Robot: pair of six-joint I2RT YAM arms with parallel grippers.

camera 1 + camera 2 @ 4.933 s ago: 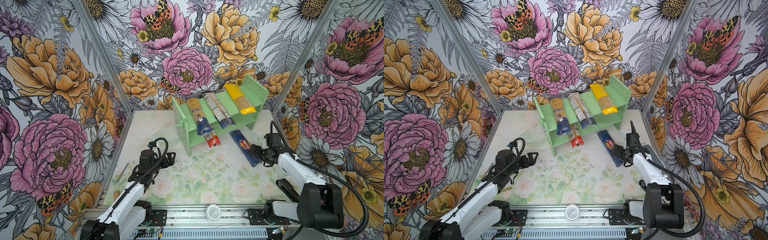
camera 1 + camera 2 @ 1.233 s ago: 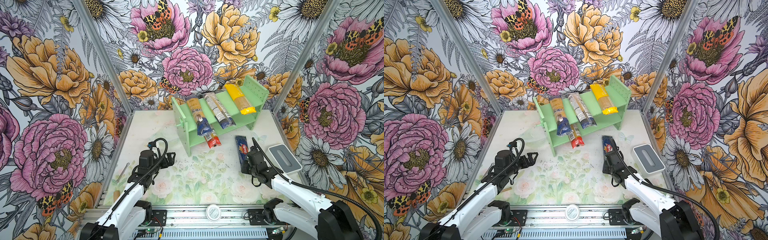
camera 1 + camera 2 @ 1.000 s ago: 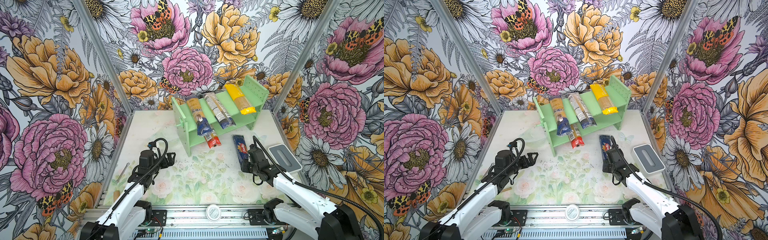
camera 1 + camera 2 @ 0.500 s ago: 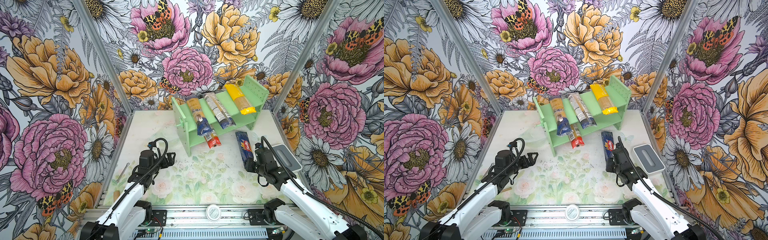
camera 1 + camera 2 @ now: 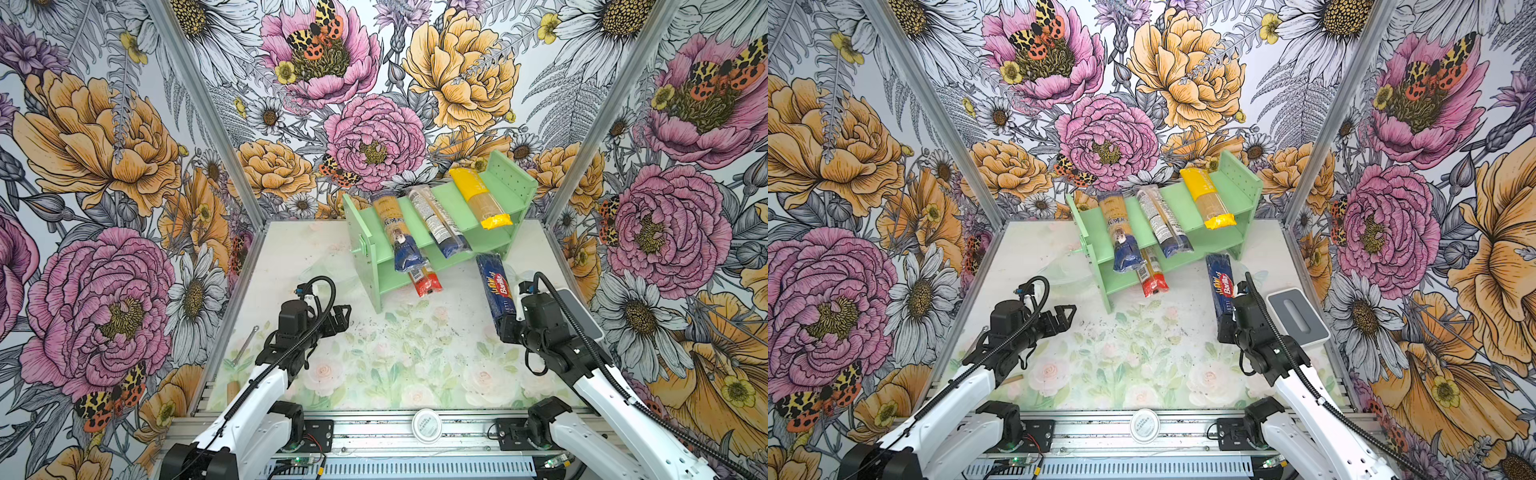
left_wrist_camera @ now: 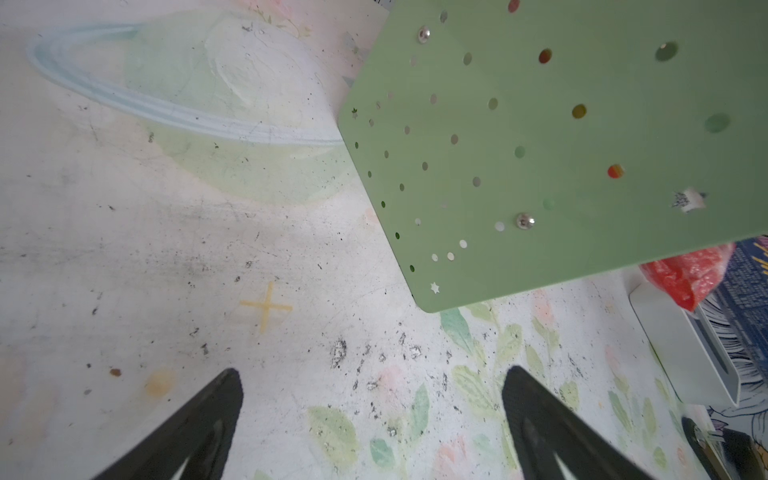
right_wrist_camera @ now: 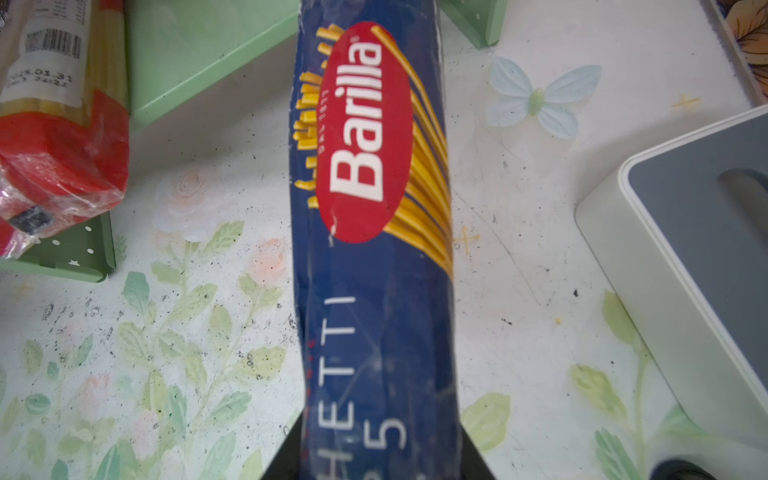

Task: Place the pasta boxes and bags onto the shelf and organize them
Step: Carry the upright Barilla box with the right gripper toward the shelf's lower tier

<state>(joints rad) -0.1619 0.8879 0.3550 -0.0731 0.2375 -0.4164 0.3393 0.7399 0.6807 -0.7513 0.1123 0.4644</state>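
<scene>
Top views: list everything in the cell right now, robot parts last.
shelf: 1, mint green, back of table
clear spaghetti packs: 2, dark-blue ends, slanting across shelf tiers, left part
yellow spaghetti pack: 1, yellow, shelf's right part
red spaghetti pack: 1, red, poking out under lower tier
Barilla spaghetti pack: 1, dark blue, before shelf's right end
box: 1, white, grey top, table's right edge
metal tool: 1, silver, table's left edge
left gripper: 1, black, open, front-left of shelf
right gripper: 1, black, shut on Barilla pack's near end
</scene>
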